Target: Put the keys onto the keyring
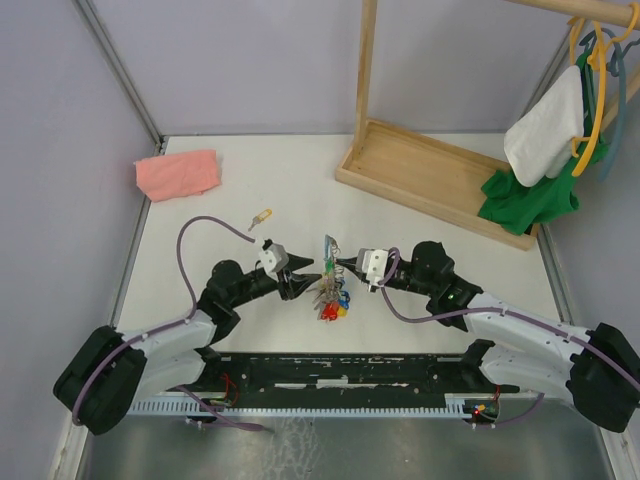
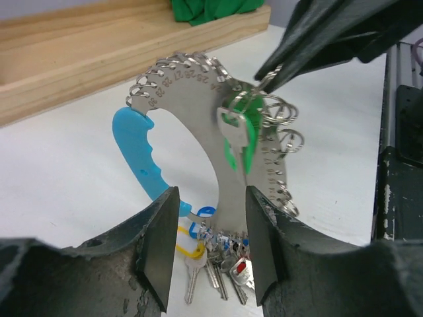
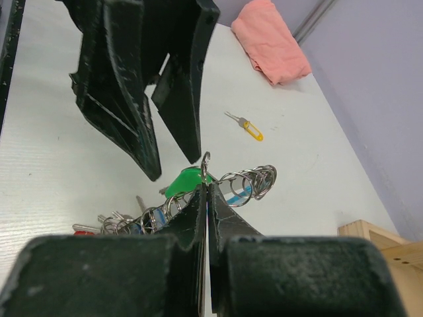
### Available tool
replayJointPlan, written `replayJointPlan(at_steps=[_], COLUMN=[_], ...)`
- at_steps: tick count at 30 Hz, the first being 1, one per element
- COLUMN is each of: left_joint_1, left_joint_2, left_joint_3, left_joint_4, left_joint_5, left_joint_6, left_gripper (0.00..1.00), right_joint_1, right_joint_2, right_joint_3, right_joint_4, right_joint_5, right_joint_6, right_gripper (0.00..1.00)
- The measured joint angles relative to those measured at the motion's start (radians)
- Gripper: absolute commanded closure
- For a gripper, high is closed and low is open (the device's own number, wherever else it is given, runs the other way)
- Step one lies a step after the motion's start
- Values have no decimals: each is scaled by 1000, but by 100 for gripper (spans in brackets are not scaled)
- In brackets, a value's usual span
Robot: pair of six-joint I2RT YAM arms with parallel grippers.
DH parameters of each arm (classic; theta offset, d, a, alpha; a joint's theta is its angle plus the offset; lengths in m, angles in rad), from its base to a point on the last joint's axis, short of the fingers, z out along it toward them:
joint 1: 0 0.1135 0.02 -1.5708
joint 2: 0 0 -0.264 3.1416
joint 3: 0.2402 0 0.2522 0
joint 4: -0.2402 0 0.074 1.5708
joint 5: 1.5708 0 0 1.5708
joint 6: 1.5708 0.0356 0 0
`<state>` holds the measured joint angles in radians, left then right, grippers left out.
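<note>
Green-headed key (image 2: 232, 132) seemingly on curved steel keyring (image 2: 192, 86)

From high above the near edge, you are looking down over the whole counter (image 1: 250, 200). Your left wrist camera is peering out between the fingers of the left claw (image 2: 211, 198), close on the keyring (image 2: 198, 132), facing the wooden rack (image 2: 99, 46). Your right wrist camera is sighting along the right claw (image 3: 205, 198) toward the far-left corner. All three views are sharing the keyring.

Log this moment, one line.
left gripper: open | right gripper: shut on keyring | green key: on keyring | yellow key: on table
</note>
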<state>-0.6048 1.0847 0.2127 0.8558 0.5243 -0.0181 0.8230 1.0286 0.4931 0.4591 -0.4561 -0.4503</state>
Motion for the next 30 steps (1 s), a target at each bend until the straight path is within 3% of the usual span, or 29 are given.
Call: replayJointPlan(at_steps=[10,20,30], left_joint_1=[-5,-58,-61], left_joint_2=[-208,-138,-61], left_joint_3=[-83,-56,-19], left_joint_4=[102,130,168], left_joint_5=[91,141,145], left_joint_6=[127,299,339], left_gripper=[45,48,51], right_joint_1=[-8,-11,-13], right_joint_2=[3,9,9], right_joint_3=[-8,-8,-8], right_joint_4=[11,12,12], right_joint_5=[-11,-34,-52], right_joint_6=[18,21,27], right_gripper=[99,99,99])
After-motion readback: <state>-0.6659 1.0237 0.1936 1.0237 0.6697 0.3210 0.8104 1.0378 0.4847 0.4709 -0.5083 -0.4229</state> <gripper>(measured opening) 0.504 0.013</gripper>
